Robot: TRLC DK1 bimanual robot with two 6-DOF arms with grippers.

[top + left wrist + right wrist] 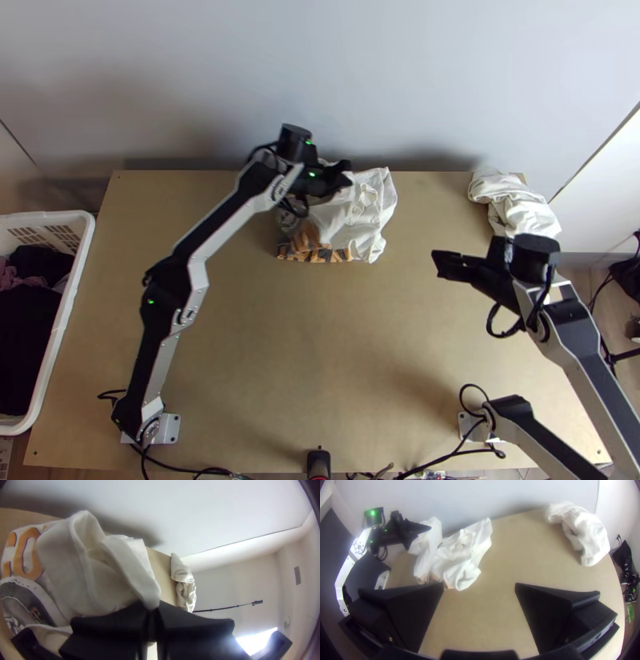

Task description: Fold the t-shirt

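1. T-shirt (370, 208): on the surface (320, 360), close to the wall (320, 80). Bunched and crumpled, with one part raised to the left claw (152, 608). We see no clean fold line, and we can't tell sleeves from hem.
2. Left claw: fingers brought together on a pinch of white fabric from the t-shirt, at its upper part in the top view. Which edge that is, we can't tell.
3. Right claw (479, 585): fingers wide apart, nothing between them. It hangs to the right of the t-shirt and nearer the arm bases, not touching it.
4. Step, our read: getting a grip and opening the shirt up, ahead of any folding. Progress looks early.
5. Next, we'd want the right claw on a free corner or edge, then both drawing the t-shirt out flat. Watch for pinching two layers at once; that would spread it crooked.
6. Writing: orange characters (19, 555) and a dark graphic (20, 603) on the t-shirt, partly lost in the creases. We're not reading any text or brand off it.
7. Outward: a second white cloth (520, 210) lies crumpled well to the t-shirt's right. A white basket (66, 320) of mostly dark clothes (28, 336) stands well to its left.
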